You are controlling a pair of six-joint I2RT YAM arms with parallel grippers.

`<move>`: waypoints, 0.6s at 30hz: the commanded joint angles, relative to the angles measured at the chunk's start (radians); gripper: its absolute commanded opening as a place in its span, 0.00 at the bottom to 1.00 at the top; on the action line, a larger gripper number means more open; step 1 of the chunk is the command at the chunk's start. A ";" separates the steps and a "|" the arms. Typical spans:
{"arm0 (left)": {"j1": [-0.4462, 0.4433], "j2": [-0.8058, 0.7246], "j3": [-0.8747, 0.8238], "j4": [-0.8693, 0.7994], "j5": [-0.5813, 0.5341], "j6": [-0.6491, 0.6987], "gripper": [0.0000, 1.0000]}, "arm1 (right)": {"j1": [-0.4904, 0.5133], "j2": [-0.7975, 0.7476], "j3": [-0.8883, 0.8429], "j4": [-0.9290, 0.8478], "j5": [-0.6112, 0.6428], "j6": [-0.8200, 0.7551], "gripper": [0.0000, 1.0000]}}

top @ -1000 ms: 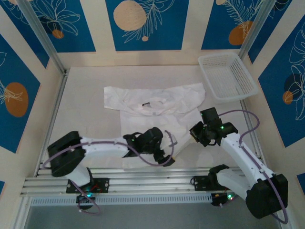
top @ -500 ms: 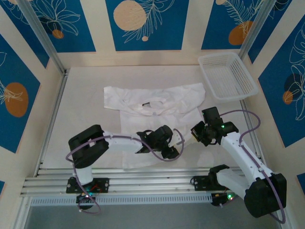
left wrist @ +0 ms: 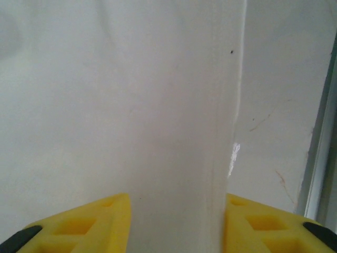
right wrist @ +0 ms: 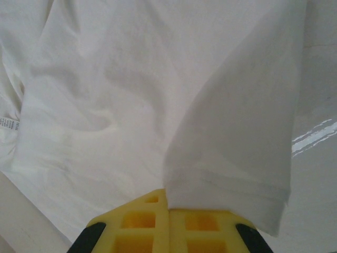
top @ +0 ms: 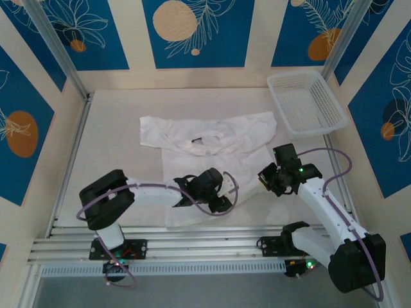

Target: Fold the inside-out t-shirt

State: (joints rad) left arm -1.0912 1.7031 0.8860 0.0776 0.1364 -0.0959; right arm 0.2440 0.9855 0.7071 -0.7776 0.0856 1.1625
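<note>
The inside-out t-shirt (top: 244,135) lies flat on the table, sleeves spread at the far side and its body running toward me. My left gripper (top: 221,192) hovers low over the shirt's lower right part. In the left wrist view its yellow fingers (left wrist: 95,224) stand apart, open, with flat white cloth (left wrist: 105,105) and the stitched hem edge between them. My right gripper (top: 263,181) is at the shirt's right edge. Seen from the right wrist, that gripper (right wrist: 168,203) is shut on a raised fold of the t-shirt (right wrist: 105,105), with a hem hanging beside it.
A white plastic mesh basket (top: 292,75) stands at the far right corner. Bare table (top: 115,160) lies left of the shirt. An aluminium rail (top: 192,247) runs along the near edge, and a metal rail (left wrist: 324,132) shows just right of the hem.
My left gripper's jaws have narrowed from wide open. The left arm has shifted down and back left over the shirt's lower part. The right arm has held still.
</note>
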 commanded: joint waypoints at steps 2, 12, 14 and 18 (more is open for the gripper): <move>0.023 -0.038 -0.022 -0.017 0.011 0.015 0.41 | -0.008 -0.009 0.027 -0.024 -0.010 -0.014 0.00; 0.026 0.052 0.017 -0.021 0.080 0.004 0.42 | -0.015 -0.009 0.050 -0.045 -0.005 -0.013 0.00; 0.027 0.064 0.019 -0.031 0.064 0.001 0.38 | -0.017 -0.013 0.050 -0.047 -0.003 -0.013 0.00; 0.029 0.027 -0.008 -0.024 -0.033 -0.023 0.00 | -0.019 -0.017 0.045 -0.060 0.021 -0.014 0.00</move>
State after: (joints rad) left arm -1.0714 1.7576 0.8814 0.0589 0.1570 -0.1066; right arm 0.2329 0.9848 0.7334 -0.8017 0.0875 1.1584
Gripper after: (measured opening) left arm 0.094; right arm 0.065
